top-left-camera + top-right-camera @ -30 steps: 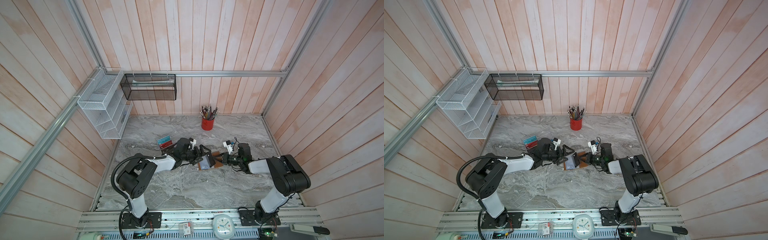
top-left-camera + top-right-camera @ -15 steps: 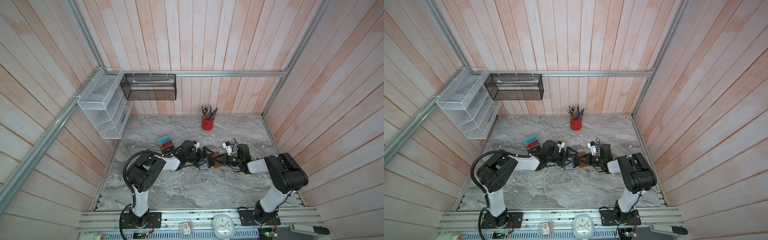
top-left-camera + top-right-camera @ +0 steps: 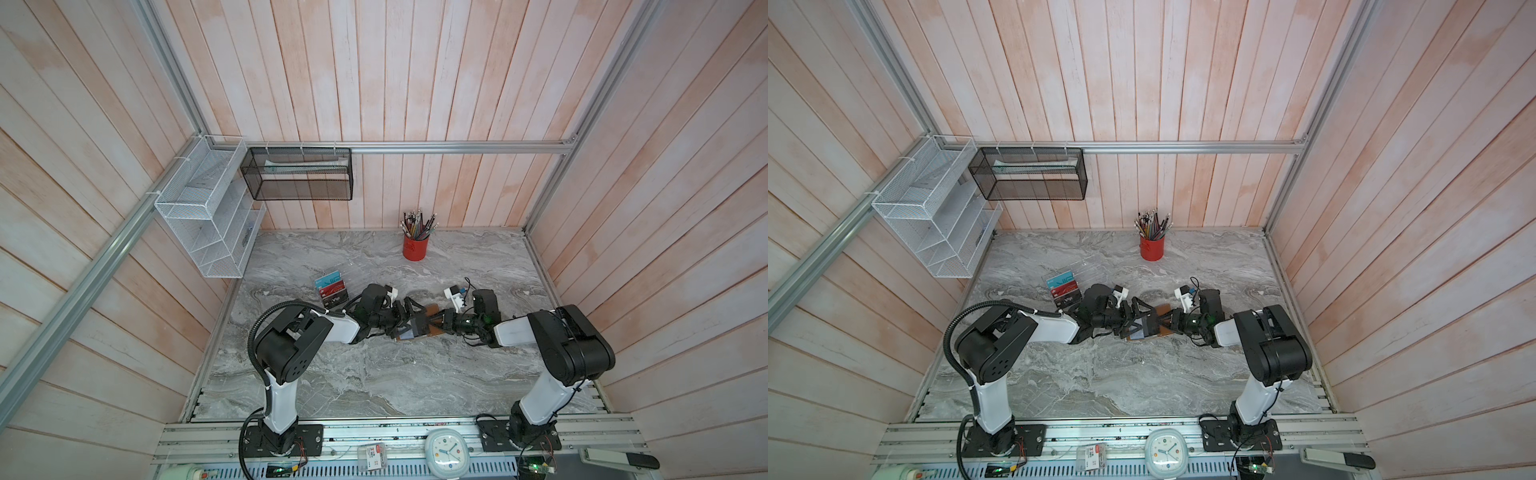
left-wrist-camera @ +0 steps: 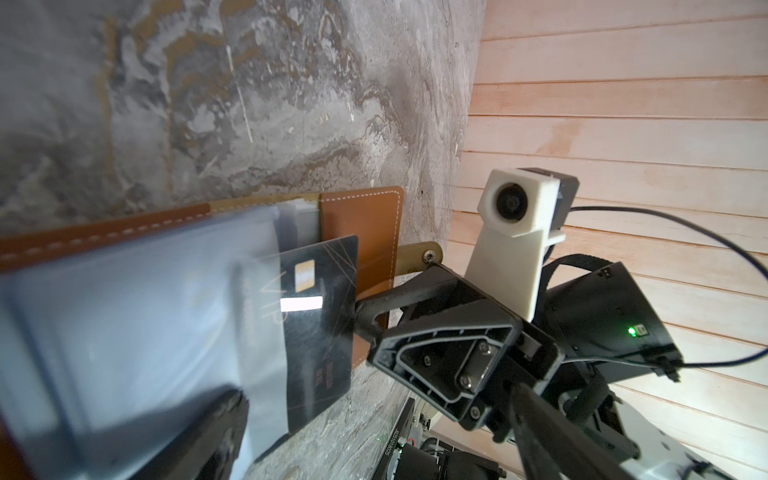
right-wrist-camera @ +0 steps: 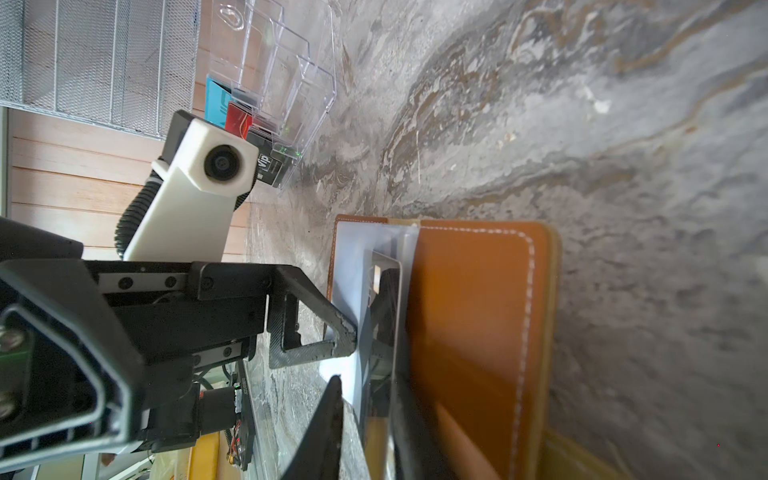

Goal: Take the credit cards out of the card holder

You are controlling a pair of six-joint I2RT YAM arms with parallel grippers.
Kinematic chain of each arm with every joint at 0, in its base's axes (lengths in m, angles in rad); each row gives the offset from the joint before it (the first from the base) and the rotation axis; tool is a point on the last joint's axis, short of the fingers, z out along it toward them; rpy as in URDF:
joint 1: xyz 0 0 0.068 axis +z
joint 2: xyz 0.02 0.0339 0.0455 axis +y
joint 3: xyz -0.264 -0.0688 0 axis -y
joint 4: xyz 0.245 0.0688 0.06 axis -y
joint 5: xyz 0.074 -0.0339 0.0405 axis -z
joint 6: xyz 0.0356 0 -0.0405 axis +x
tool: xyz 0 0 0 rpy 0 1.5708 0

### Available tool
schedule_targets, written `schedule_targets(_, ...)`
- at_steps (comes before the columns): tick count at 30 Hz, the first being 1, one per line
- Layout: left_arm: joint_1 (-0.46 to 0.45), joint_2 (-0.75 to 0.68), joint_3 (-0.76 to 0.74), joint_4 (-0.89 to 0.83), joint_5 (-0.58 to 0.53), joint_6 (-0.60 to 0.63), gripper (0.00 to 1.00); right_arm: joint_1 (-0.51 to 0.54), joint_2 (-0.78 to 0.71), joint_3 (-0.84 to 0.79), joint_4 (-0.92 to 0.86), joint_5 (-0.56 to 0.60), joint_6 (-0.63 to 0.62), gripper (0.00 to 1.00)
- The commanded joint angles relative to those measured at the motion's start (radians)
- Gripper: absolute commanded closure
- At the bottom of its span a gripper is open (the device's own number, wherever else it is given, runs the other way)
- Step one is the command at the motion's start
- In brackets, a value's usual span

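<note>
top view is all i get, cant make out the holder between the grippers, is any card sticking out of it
Observer: Yes. The left wrist view shows a black card partway out of a clear sleeve of the open holder.
Operator: who has it
Observer: The right gripper is at it: one fingertip sits at the card's free edge. I cannot tell whether it grips.
Operator: and the left one
Observer: The left gripper has one fingertip against the sleeve, as the right wrist view shows.
</note>
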Motion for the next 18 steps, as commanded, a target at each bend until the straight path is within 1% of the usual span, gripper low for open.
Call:
schedule_targets(1, 0.005, -0.007, -0.024, -0.021, -0.011, 0.029, 0.0, 0.007, 0.012, 0.003, -0.023, 0.0, -0.025, 0.73)
schedule_targets(9, 0.016, -0.01, -0.057, -0.012, -0.012, 0.034, 0.0, 0.01, 0.01, 0.011, -0.078, 0.026, -0.041, 0.67)
schedule_targets(16, 0.023, -0.004, -0.073, -0.007, -0.005, 0.036, 0.0, 0.042, -0.041, 0.056, -0.238, 0.144, -0.104, 0.62)
schedule_targets(18, 0.026, 0.0, -0.076, -0.005, -0.003, 0.035, 0.0, 0.049, -0.066, 0.062, -0.261, 0.167, -0.11, 0.6)
